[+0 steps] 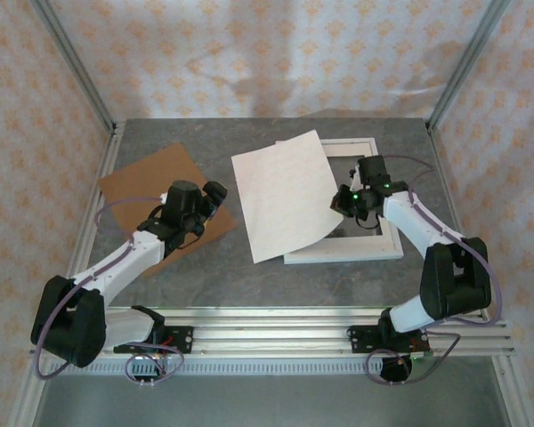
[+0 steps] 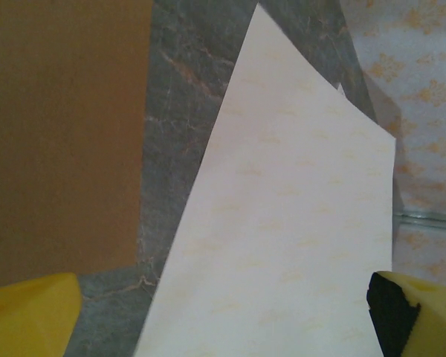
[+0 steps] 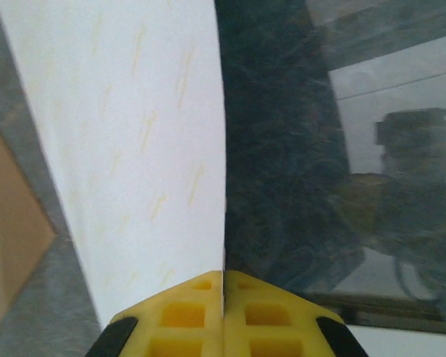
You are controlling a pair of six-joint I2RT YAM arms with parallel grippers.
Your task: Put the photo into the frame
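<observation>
top view. the photo (image 1: 285, 196) is seen only as a pale sheet, taken to be turned back-up since no printed face is shown. its right edge is pinched between the closed jaws of the right gripper (image 1: 349, 201), and it appears raised and tilted at that edge. its right part overlaps the left side of the frame (image 1: 356, 251); its left part extends over the bare surface (image 1: 249, 285). the frame is laid flat at the right, with dark glass exposed beside the sheet. the left gripper (image 1: 212, 197) is held over the brown backing board (image 1: 147, 182) at the left, with its jaws spread wide and nothing gripped. progress: the photo is brought to the frame but not yet squared inside the white border. alignment, lowering and release are judged to remain.
</observation>
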